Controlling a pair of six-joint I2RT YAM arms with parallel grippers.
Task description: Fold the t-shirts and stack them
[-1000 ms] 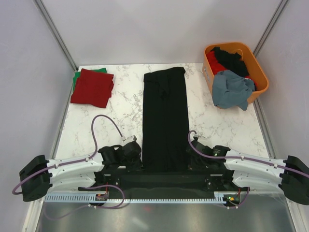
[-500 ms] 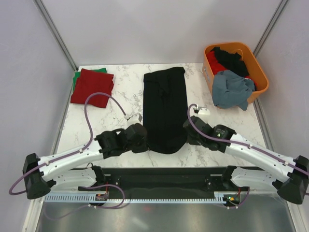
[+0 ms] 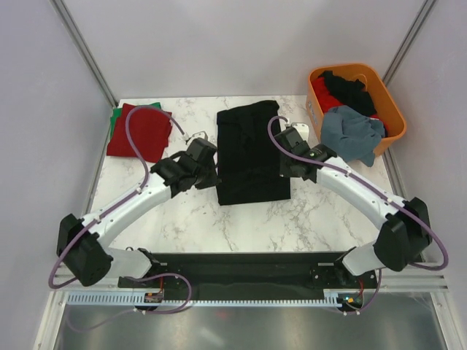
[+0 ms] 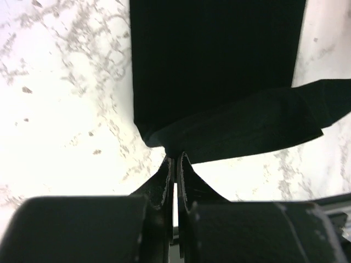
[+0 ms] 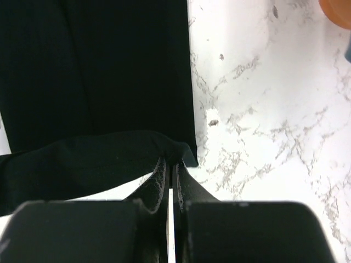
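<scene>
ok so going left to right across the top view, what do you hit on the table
dark red t-shirt → left gripper → black t-shirt → right gripper → orange basket

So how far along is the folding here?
Done: a dark red shirt lies folded on a green shirt at the far left. In hand: the black shirt, its near hem pinched by the left gripper and right gripper and lifted over itself, mid-fold. Left: the grey-blue shirt and others in the orange basket.
</scene>
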